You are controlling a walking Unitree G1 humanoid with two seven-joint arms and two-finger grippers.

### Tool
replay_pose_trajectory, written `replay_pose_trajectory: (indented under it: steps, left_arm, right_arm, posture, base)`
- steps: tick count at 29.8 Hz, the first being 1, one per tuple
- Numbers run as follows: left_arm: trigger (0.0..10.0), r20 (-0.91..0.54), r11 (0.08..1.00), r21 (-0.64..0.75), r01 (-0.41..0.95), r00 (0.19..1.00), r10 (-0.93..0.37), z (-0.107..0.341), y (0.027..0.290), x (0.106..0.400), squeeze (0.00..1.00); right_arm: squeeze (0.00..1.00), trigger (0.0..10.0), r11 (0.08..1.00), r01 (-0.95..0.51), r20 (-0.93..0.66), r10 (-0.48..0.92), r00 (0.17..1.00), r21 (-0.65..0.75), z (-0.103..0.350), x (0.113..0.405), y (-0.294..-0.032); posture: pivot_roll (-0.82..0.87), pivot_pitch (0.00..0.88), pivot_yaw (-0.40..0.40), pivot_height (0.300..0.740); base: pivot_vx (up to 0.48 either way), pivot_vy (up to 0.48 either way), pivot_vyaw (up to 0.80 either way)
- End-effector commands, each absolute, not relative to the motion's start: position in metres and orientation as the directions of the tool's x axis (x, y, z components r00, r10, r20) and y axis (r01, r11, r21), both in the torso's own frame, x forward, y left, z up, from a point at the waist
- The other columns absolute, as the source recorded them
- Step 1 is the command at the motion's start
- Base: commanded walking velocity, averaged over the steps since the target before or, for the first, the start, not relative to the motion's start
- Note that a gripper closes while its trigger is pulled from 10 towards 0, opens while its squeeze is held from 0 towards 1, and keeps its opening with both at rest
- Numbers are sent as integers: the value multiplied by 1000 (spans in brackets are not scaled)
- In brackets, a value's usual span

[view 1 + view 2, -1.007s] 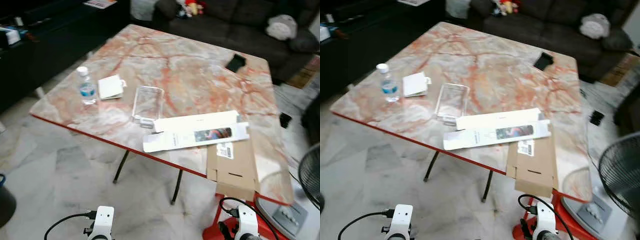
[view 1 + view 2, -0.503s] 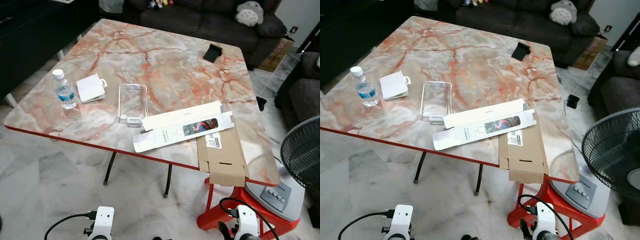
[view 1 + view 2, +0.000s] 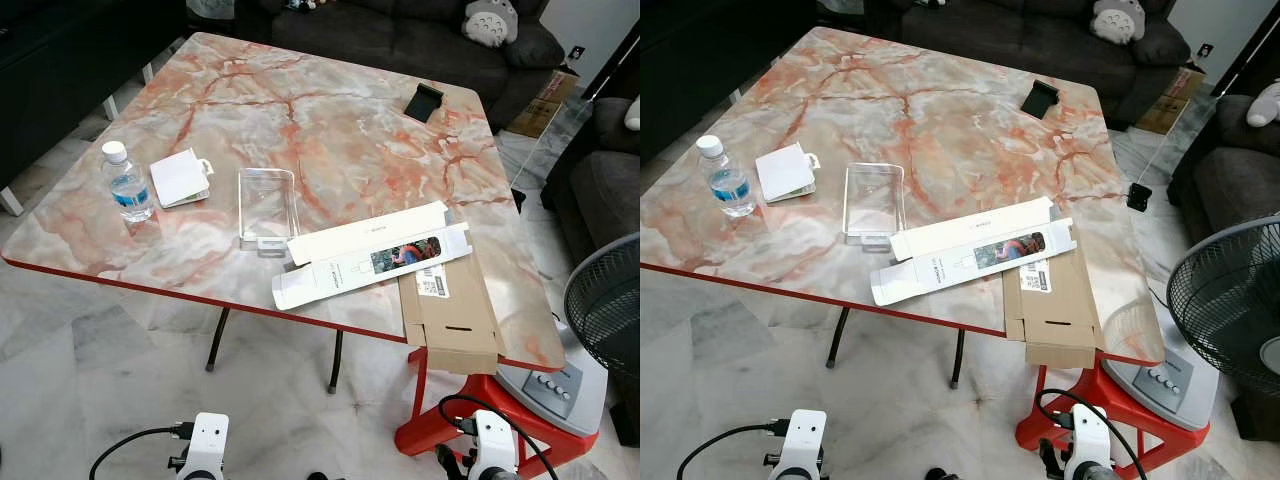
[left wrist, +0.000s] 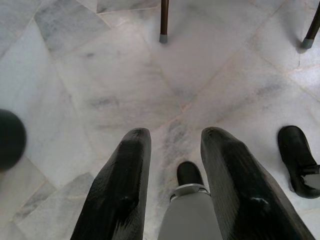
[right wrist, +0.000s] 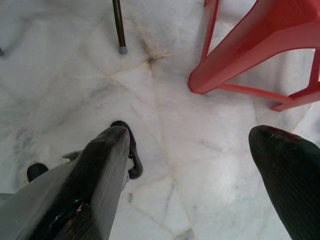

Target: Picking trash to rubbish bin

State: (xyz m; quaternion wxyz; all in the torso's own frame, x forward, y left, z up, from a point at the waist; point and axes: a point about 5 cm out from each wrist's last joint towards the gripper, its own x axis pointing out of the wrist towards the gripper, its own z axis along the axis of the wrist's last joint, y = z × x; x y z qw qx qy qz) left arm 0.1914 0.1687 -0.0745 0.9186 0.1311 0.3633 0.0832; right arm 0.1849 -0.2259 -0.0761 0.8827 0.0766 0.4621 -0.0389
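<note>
white carton (image 3: 370, 258), brown box label (image 3: 432, 284), print too small to read

A marble-patterned table (image 3: 330, 120) with a red edge is standing on a pale tiled floor (image 3: 90, 400). A water bottle (image 3: 127, 182) is standing upright near its left edge, with a small white packet (image 3: 179, 178) just beside it. A clear plastic tray (image 3: 267, 205) is lying near the middle. A long white box (image 3: 370, 255) is lying flattened toward the front, overlapping a brown cardboard sheet (image 3: 455, 320) at the front right corner. A black object (image 3: 424, 101) is resting near the far right edge.
</note>
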Motion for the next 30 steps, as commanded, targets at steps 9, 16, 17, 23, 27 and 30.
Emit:
replay_pose_trajectory:
  steps: [9, 16, 17, 23, 27, 30]
  left_arm:
    - [10000, -678, 957, 288, -42, 696, 234, -80, 166, 183, 0]
    - [10000, -676, 958, 285, -41, 699, 232, -79, 167, 184, 0]
    - [10000, -676, 958, 285, -41, 699, 231, -79, 167, 184, 0]
    - [10000, -677, 959, 282, -41, 699, 229, -79, 166, 185, 0]
    - [10000, -677, 959, 279, -43, 700, 228, -79, 165, 185, 0]
    - [10000, -677, 959, 279, -43, 700, 228, -79, 165, 185, 0]
  right_arm:
    - [0, 10000, 976, 192, -820, -27, 572, 102, -77, 181, -230]
    - [0, 10000, 973, 207, -817, -41, 575, 97, -77, 181, -231]
    - [0, 10000, 974, 207, -817, -42, 575, 96, -77, 181, -231]
    - [0, 10000, 974, 208, -817, -44, 575, 94, -77, 181, -231]
    - [0, 10000, 974, 205, -820, -40, 571, 95, -77, 181, -231]
    - [0, 10000, 974, 210, -818, -47, 573, 91, -77, 181, -232]
  posture:
    - [83, 143, -158, 740]
    - [82, 142, -156, 740]
    - [82, 142, -156, 740]
    - [81, 141, -156, 740]
    - [81, 141, -158, 740]
    - [82, 140, -157, 740]
  base:
    - [0, 0, -417]
    - [0, 0, 0]
    - [0, 0, 0]
    - [0, 0, 0]
    - [0, 0, -452]
    - [0, 0, -433]
